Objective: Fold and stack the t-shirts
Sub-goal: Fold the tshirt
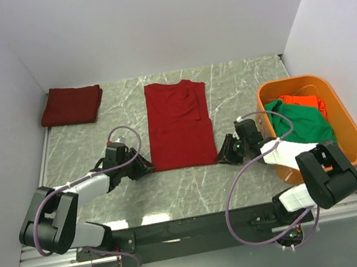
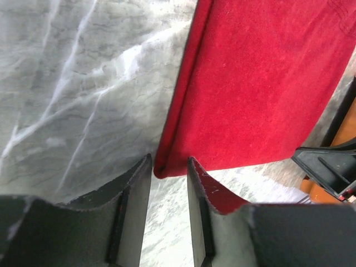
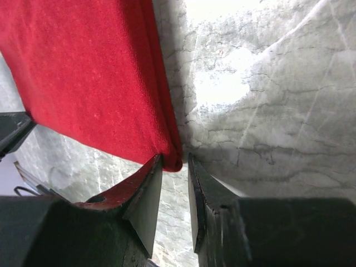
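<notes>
A crimson t-shirt (image 1: 178,123) lies flat in the middle of the table, folded into a long strip. My left gripper (image 1: 144,168) is at its near left corner and my right gripper (image 1: 226,153) is at its near right corner. In the left wrist view the shirt (image 2: 261,83) has its corner just at the tips of the open left gripper (image 2: 169,164), unpinched. In the right wrist view the shirt (image 3: 83,72) reaches between the tips of the right gripper (image 3: 175,158), with a gap beside the cloth. A folded dark red t-shirt (image 1: 71,105) rests at the far left.
An orange tub (image 1: 293,81) stands at the right edge, close behind my right arm, holding a green t-shirt (image 1: 303,123) and an orange-red t-shirt (image 1: 303,100). White walls close in the table on three sides.
</notes>
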